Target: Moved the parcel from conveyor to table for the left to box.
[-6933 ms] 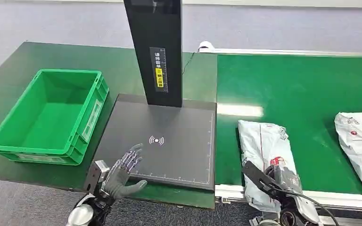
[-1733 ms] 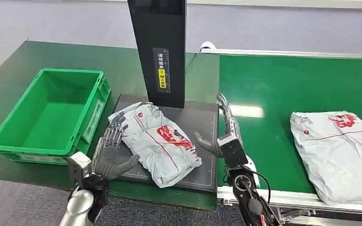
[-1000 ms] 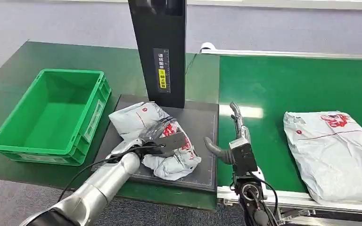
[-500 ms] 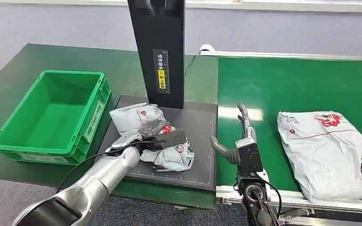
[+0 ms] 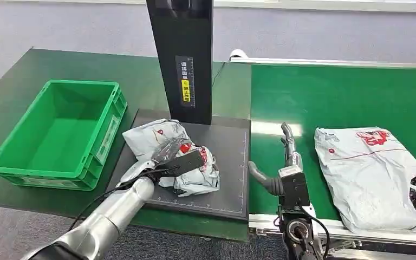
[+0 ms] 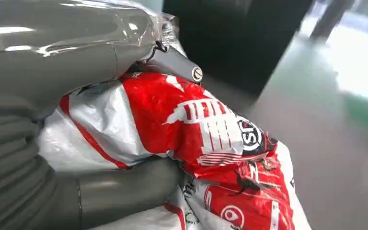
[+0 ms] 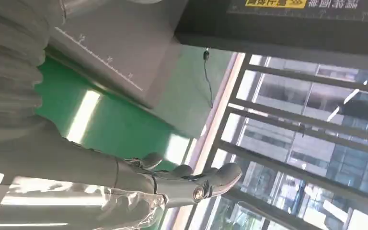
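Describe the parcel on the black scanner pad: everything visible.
The parcel is a soft, crinkled grey-white plastic mailer bag with red printing and stripes. It lies bunched up on the black scanner pad, in front of the black upright column. The left hand grips it from above, squeezing the glossy film into folds.

You're looking at a silver, glossy left arm (image 5: pixel 111 212) with a black cable running along it to a black wrist block just behind the left hand (image 5: pixel 165 153), whose dark fingers sit under clear film. Your right hand (image 5: pixel 283 162) has a thick grey thumb, dark slim fingers, a black box behind it. Close up, grey ribbed cover (image 6: pixel 14 182), silver screw at a fingertip (image 6: pixel 197 74).
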You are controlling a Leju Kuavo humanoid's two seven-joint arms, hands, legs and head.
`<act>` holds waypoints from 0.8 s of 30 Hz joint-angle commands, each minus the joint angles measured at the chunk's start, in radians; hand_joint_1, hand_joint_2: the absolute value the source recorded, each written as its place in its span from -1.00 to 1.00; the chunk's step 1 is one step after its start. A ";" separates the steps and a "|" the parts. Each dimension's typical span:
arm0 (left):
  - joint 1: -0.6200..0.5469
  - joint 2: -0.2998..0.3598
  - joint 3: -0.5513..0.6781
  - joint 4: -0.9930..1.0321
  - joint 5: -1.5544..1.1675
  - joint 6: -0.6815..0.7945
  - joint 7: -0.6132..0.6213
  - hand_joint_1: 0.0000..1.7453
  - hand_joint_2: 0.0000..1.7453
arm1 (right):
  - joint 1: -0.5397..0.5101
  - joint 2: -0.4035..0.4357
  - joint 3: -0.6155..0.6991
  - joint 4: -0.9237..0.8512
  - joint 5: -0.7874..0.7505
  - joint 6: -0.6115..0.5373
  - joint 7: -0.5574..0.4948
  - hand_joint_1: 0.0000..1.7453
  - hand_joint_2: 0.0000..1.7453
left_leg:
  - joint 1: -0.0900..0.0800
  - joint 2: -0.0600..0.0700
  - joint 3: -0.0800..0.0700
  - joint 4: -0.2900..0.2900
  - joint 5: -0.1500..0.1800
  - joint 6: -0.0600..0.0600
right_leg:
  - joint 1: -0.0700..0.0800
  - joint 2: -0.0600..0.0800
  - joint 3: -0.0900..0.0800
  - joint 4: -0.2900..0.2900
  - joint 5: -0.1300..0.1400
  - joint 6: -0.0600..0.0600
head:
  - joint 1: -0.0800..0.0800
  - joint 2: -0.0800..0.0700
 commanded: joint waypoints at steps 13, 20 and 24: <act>-0.028 0.012 0.634 -0.395 -0.462 0.528 -0.180 1.00 1.00 | 0.048 -0.032 -0.004 -0.029 -0.062 -0.023 -0.022 -1.00 1.00 | 0.001 0.003 -0.010 0.002 0.000 -0.001 | 0.002 0.003 -0.010 0.001 0.001 0.000 | 0.000 0.000; -0.380 0.164 0.526 0.150 -0.553 0.348 0.336 1.00 1.00 | 0.057 -0.017 -0.024 -0.061 -0.054 -0.015 0.007 -1.00 1.00 | 0.001 -0.003 -0.009 0.001 0.003 -0.002 | 0.002 -0.002 -0.009 0.002 0.001 -0.001 | 0.001 0.000; -0.442 0.184 0.510 0.242 -0.583 0.224 0.451 1.00 1.00 | 0.035 -0.006 -0.025 -0.028 -0.050 -0.003 0.013 -1.00 1.00 | 0.002 0.001 -0.008 0.001 0.003 -0.002 | 0.002 0.002 -0.009 0.002 0.002 -0.001 | 0.000 0.000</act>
